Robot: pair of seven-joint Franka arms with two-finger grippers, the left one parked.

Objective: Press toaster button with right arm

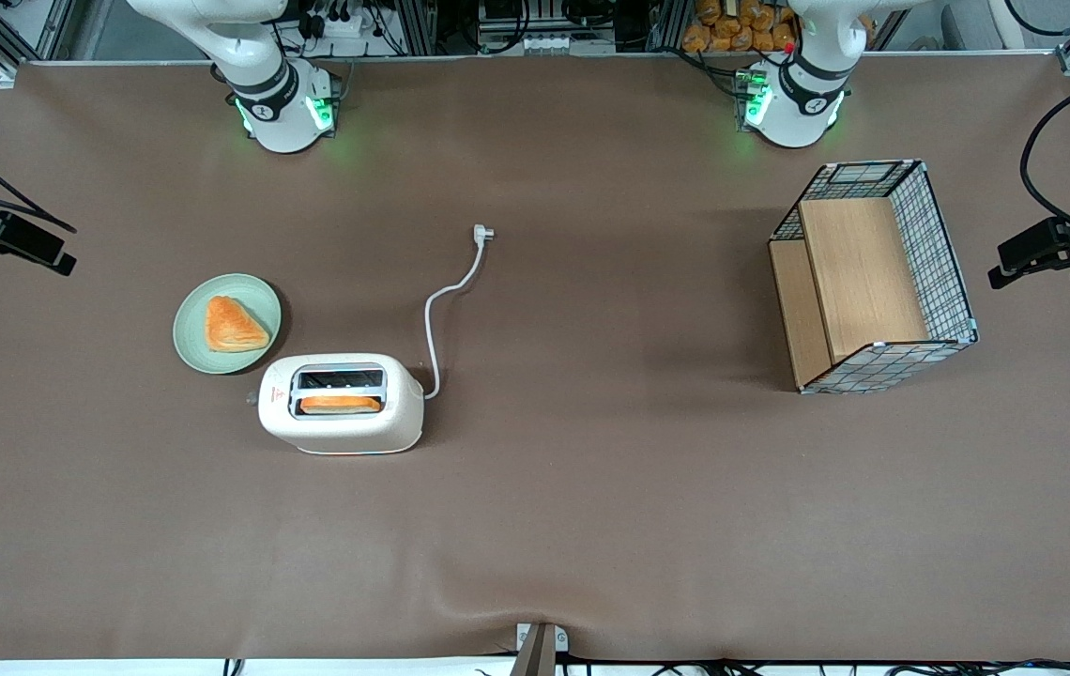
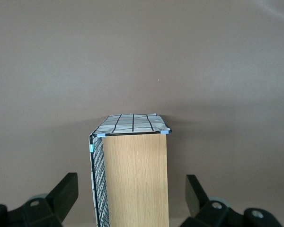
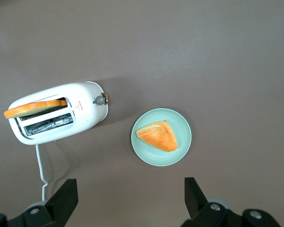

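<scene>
The right arm's gripper (image 3: 128, 201) hangs high above the brown worktop (image 1: 591, 507), jaws spread wide and holding nothing, with bare worktop showing between the two black fingertips (image 3: 66, 191). In the right wrist view, a pale green plate (image 3: 182, 120) carrying a triangular pastry (image 3: 157, 135) lies below the jaws. Just beside the plate, without touching it, stands the cream toaster (image 1: 341, 404), a slice of toast (image 1: 340, 404) sticking up from the slot nearer the front camera. The toaster button (image 3: 100, 100), a small grey knob, juts from the narrow end toward the working arm's end of the worktop. The toaster's long axis runs along the worktop's length, so the knob points sideways. By my judgement, the jaws must descend and shift past the plate to meet that end. A white cord with plug (image 1: 483, 233) trails from the toaster's cord end. A wire basket (image 1: 943, 244) sits well apart, toward the parked arm's end.
</scene>
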